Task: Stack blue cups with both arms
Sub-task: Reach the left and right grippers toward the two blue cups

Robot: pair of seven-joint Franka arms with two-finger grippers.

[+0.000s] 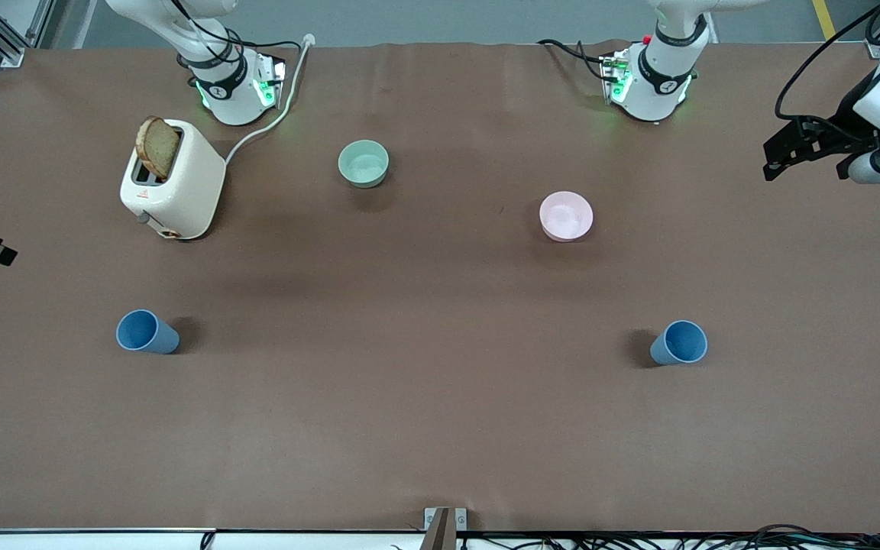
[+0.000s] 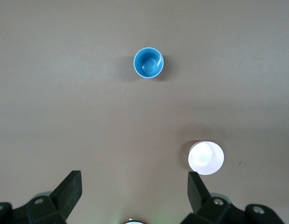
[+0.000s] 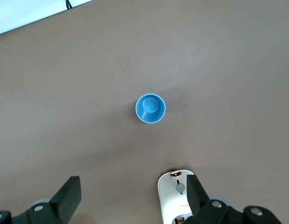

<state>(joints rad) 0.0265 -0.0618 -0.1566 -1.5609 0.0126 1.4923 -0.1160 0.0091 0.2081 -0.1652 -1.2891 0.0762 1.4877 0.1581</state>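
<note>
You have two matching matte blue cups, both upright with mouths open and empty, standing well apart on the brown table. One blue cup [image 1: 147, 332] [image 3: 150, 108] sits toward the right arm's end, nearer the front camera than the toaster. The other blue cup [image 1: 679, 342] [image 2: 148, 63] sits toward the left arm's end, nearer than the pink bowl.
</note>
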